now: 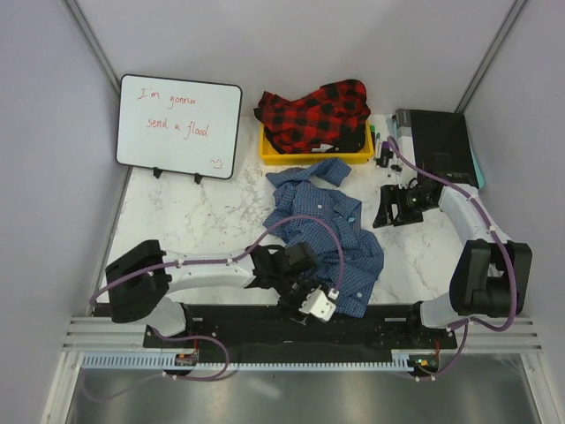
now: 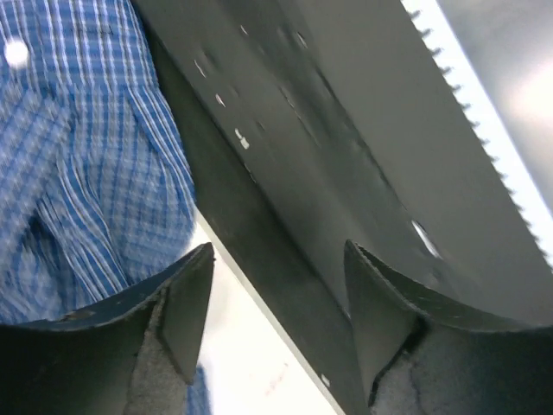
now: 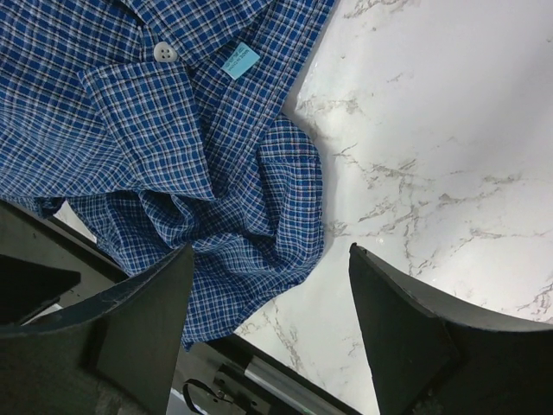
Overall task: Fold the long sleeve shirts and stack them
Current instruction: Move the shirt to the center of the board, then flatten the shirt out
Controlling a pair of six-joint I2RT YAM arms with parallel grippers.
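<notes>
Blue shirt [image 1: 322, 225] lies crumpled and unfolded at mid worktop [image 1: 203, 221], its near hem reaching the black rail [image 1: 265, 322]. Red plaid shirt [image 1: 316, 115] sits bunched in the yellow bin [image 1: 313, 157] at the back, apart from the blue one. Left hand [image 2: 276, 251] is at the blue shirt's near edge over the rail, jaws parted, gripping nothing. Right hand [image 3: 268, 251] hangs above the worktop beside the shirt's right edge, jaws wide apart, likewise empty.
</notes>
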